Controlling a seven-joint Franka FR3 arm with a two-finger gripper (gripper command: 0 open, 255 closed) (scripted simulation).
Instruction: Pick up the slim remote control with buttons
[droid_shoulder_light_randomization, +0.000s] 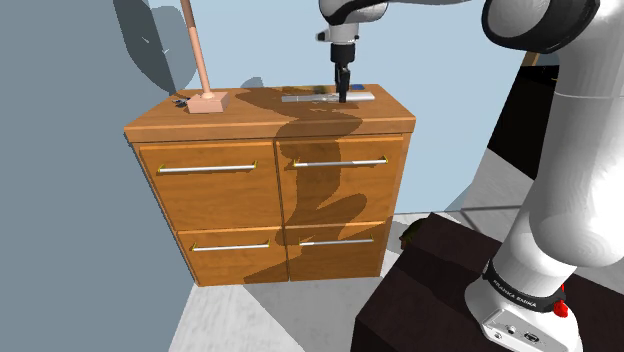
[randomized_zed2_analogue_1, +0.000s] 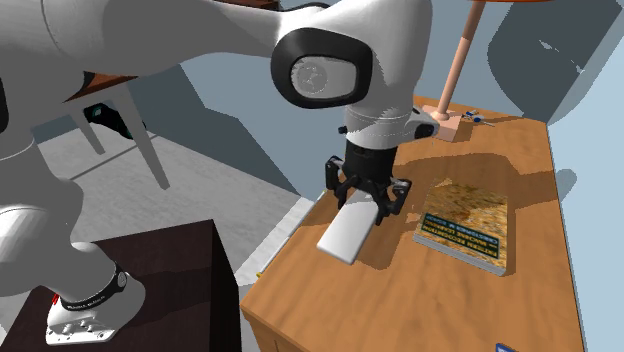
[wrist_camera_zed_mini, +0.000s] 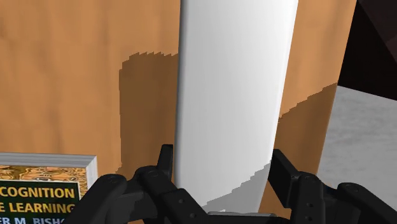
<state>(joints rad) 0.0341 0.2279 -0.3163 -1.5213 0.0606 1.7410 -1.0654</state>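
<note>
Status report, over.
Gripper shut on white remote. Remote lying on dresser top, no lift seen. Book beside it, apart; nothing in the way.

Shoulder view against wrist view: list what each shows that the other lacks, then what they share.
Shoulder view: four drawers under the top, a lamp base, the dark stand, the white arm. Wrist view: the lettering on the book, and the fingers pressed against the sides of the remote. Both: gripper, remote, book, wooden top.
</note>
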